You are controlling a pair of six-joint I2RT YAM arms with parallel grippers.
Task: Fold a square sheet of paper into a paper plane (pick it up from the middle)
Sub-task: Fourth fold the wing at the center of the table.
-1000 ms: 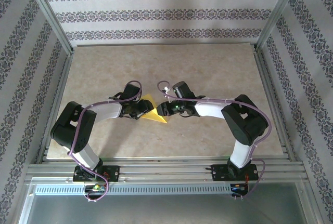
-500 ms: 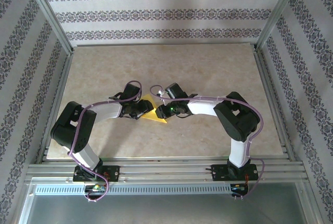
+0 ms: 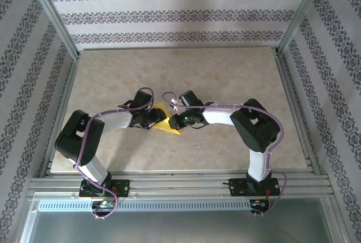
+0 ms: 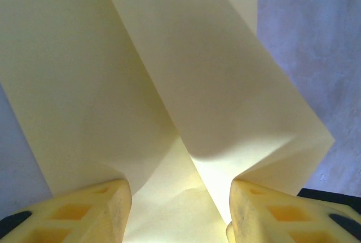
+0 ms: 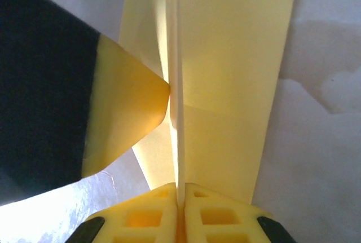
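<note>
The square sheet of paper (image 3: 171,127) is yellow and partly folded, lying mid-table between the two grippers. In the right wrist view the paper (image 5: 231,85) has an upright centre ridge, and my right gripper (image 5: 181,195) is shut on that ridge. One finger (image 5: 130,107) of the left gripper touches the ridge from the side. In the left wrist view two paper flaps (image 4: 225,85) spread over my left gripper (image 4: 180,209), whose jaws stand apart with paper between them. From above, the left gripper (image 3: 155,120) and right gripper (image 3: 176,120) meet at the sheet.
The beige tabletop (image 3: 225,74) stretches wide behind and beside the arms. Metal frame posts (image 3: 53,17) and patterned walls close in the sides and back. A rail (image 3: 180,184) runs along the near edge.
The right arm has stayed at the paper and its jaws have shut on the upright fold. The left arm and the sheet have stayed in place.
</note>
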